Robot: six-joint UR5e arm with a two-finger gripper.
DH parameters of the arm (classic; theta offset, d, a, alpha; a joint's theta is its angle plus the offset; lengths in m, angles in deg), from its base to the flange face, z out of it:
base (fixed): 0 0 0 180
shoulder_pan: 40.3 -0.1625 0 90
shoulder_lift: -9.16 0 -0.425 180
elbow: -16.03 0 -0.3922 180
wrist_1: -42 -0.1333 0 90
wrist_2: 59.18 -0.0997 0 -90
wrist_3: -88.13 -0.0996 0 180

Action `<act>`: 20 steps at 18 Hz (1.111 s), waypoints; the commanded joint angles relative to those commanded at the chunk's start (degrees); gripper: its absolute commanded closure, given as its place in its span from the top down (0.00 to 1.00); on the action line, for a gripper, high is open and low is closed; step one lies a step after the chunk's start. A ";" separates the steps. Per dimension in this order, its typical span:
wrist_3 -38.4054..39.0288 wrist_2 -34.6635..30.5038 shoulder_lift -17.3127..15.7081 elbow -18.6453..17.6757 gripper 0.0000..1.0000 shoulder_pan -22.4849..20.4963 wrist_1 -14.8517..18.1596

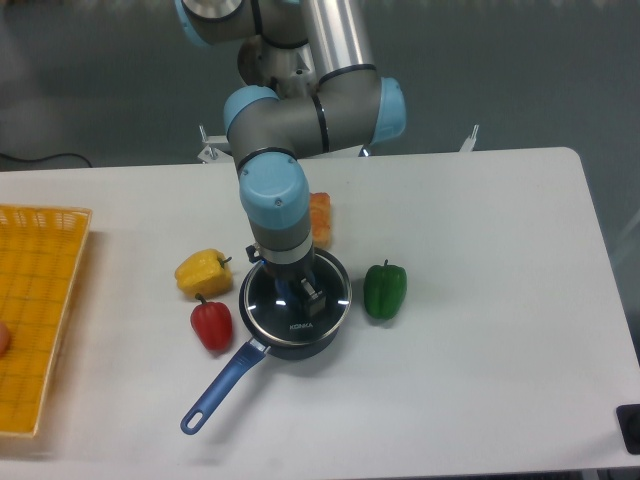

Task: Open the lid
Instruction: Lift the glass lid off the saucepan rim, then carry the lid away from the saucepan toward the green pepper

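Observation:
The lid (292, 322), a clear glass disc with a metal rim and white lettering, sits over the dark saucepan (303, 350), shifted slightly right of the pan's rim. My gripper (300, 292) comes straight down onto the lid's centre. Its fingers (312, 293) are closed around the knob, which they mostly hide. The saucepan's blue handle (215, 392) points to the front left.
A yellow pepper (203, 272) and a red pepper (211, 325) lie left of the pan, and a green pepper (385, 290) lies to its right. An orange item (321, 216) sits behind the arm. A yellow basket (35, 320) stands at the left edge.

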 joint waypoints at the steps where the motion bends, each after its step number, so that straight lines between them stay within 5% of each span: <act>1: 0.00 0.09 0.00 0.26 0.67 -0.27 0.35; 20: -9.83 2.99 0.26 3.69 0.67 -12.57 0.53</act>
